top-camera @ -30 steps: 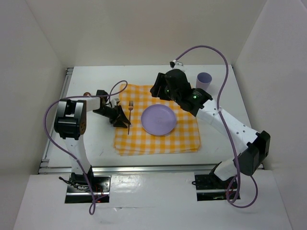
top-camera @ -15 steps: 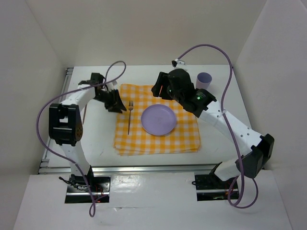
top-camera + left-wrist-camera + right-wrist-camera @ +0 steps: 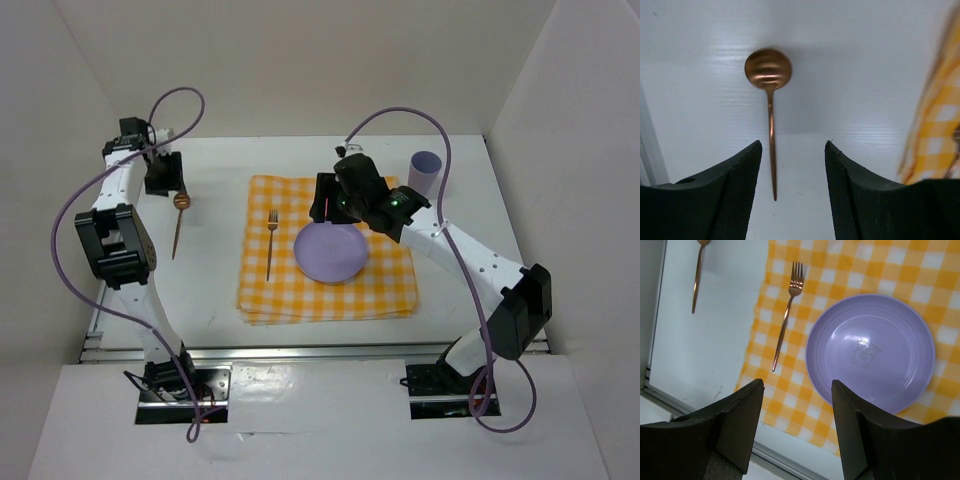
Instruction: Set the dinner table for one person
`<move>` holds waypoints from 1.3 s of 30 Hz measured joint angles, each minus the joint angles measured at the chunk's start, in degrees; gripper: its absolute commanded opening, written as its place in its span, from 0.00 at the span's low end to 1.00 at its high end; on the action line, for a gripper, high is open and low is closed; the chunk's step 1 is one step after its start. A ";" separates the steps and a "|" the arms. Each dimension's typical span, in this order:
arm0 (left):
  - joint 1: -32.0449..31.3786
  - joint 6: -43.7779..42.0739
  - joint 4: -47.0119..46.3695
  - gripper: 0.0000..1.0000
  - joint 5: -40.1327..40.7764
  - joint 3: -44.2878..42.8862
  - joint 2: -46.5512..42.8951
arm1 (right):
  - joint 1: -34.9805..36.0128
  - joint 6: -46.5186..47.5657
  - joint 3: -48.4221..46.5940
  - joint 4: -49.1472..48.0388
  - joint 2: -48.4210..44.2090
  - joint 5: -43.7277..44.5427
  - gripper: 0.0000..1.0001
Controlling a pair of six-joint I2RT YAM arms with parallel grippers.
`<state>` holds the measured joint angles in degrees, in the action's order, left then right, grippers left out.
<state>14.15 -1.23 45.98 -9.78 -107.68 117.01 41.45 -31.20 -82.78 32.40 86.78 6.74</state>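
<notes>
The white dinner table [image 3: 205, 300] carries a yellow-and-white checked cloth [image 3: 385, 285]. A purple plate [image 3: 331, 250] lies on the cloth's middle, and a copper fork [image 3: 270, 243] lies on the cloth left of it. A copper spoon [image 3: 177, 225] lies on the bare table left of the cloth. My left gripper [image 3: 165, 185] hangs open above the spoon [image 3: 769, 90], touching nothing. My right gripper [image 3: 325, 205] is open and empty above the plate's far left edge. In the right wrist view it [image 3: 797, 382] looks down on plate [image 3: 870, 352], fork [image 3: 787, 310] and spoon [image 3: 697, 275].
A purple cup [image 3: 425, 168] stands on the table at the back right, off the cloth. White walls close in the table on three sides. A metal rail [image 3: 300, 350] runs along the near edge. The cloth's edge shows in the left wrist view [image 3: 935, 125].
My left gripper has swung from beside the fork on the cloth out to the back left, over the spoon. My right gripper has shifted slightly over the plate. Fork, plate and spoon have not moved.
</notes>
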 measured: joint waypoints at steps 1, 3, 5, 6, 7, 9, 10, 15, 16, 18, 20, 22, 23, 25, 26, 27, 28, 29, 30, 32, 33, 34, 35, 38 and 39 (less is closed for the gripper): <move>0.72 -0.50 0.07 0.61 0.35 0.02 2.51 | 0.00 0.00 0.39 0.04 0.00 -0.11 0.65; 1.51 -1.55 0.44 0.61 0.96 0.52 6.38 | 0.00 0.02 0.68 0.20 0.00 -0.13 0.65; 1.53 -2.21 0.66 0.61 1.36 1.03 8.94 | 0.00 0.02 0.68 0.20 -0.02 -0.07 0.65; 1.38 -2.71 0.70 0.61 1.66 1.07 9.57 | 0.00 0.02 0.68 0.22 -0.02 -0.07 0.65; 1.20 -3.08 0.52 0.61 2.29 1.07 10.01 | 0.00 0.00 0.68 0.22 -0.04 -0.07 0.65; 1.01 -3.32 -0.04 0.59 3.98 1.01 10.43 | 0.00 -0.02 0.76 0.22 -0.17 -0.07 0.65; 0.81 -3.39 -0.09 0.59 4.92 0.72 10.69 | 0.00 -0.02 0.83 0.22 -0.33 -0.07 0.65; 0.50 -3.41 -2.43 0.58 10.14 2.14 11.50 | 0.00 -0.31 1.81 0.17 -1.77 -0.04 0.65; 0.50 -3.50 -2.49 0.58 10.75 2.73 11.50 | 0.00 -0.39 1.88 0.20 -1.97 -0.04 0.65; 0.50 -3.48 -2.43 0.55 11.37 3.43 11.91 | 0.00 -0.44 1.88 -0.02 -2.14 -0.04 0.65; 0.55 -3.61 -2.71 0.55 11.56 3.45 11.91 | 0.00 -0.44 1.90 -0.07 -2.21 -0.07 0.65; 0.57 -4.07 -3.19 0.53 11.30 3.98 11.78 | 0.00 -0.44 1.90 -0.11 -2.21 -0.04 0.65; 0.55 -4.42 -3.67 0.50 11.17 4.50 11.45 | 0.00 -0.44 1.90 -0.11 -2.21 -0.07 0.65; 0.37 -4.79 -5.03 0.33 10.97 6.40 10.47 | 0.00 -0.44 1.90 -0.15 -2.21 -0.07 0.65; 0.24 -4.87 -5.44 0.27 10.97 7.34 9.90 | 0.00 -0.44 1.90 -0.15 -2.21 0.00 0.65; 0.09 -5.18 -5.64 0.21 10.97 8.00 9.53 | 0.00 -0.44 1.90 -0.15 -2.21 0.04 0.65; -0.07 -5.68 -5.68 0.14 10.99 8.41 9.35 | 0.00 -0.44 1.90 -0.15 -2.21 0.09 0.65; -0.24 -6.10 -5.73 0.04 11.08 8.57 9.27 | 0.00 -0.44 1.90 -0.15 -2.23 0.11 0.65; -0.50 -6.14 -5.66 0.00 11.26 8.61 9.25 | 0.00 -0.44 1.90 -0.15 -2.23 0.09 0.65; -0.68 -6.12 -5.75 0.00 11.26 8.90 9.11 | 0.00 -0.44 1.90 -0.17 -2.27 0.09 0.65; -0.68 -6.05 -5.95 0.00 10.93 9.18 8.92 | 0.00 -0.44 1.90 -0.17 -2.27 0.00 0.65; -0.68 -5.90 -6.16 0.00 10.40 9.60 8.66 | 0.00 -0.44 1.90 -0.17 -2.27 -0.13 0.65; -0.48 -5.68 -6.14 0.00 9.55 9.92 8.39 | 0.00 -0.46 1.90 -0.17 -2.27 -0.24 0.65; 0.52 -3.34 -5.11 0.00 5.29 10.71 7.50 | 0.02 -0.24 2.16 -0.39 -2.29 -1.22 0.65; 1.01 -2.36 -4.79 0.00 3.50 11.30 7.02 | 0.04 -0.13 2.54 -0.59 -2.34 -1.57 0.65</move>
<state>15.16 -3.60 41.19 -6.28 -96.38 124.03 41.50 -31.33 -80.25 31.81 84.44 5.17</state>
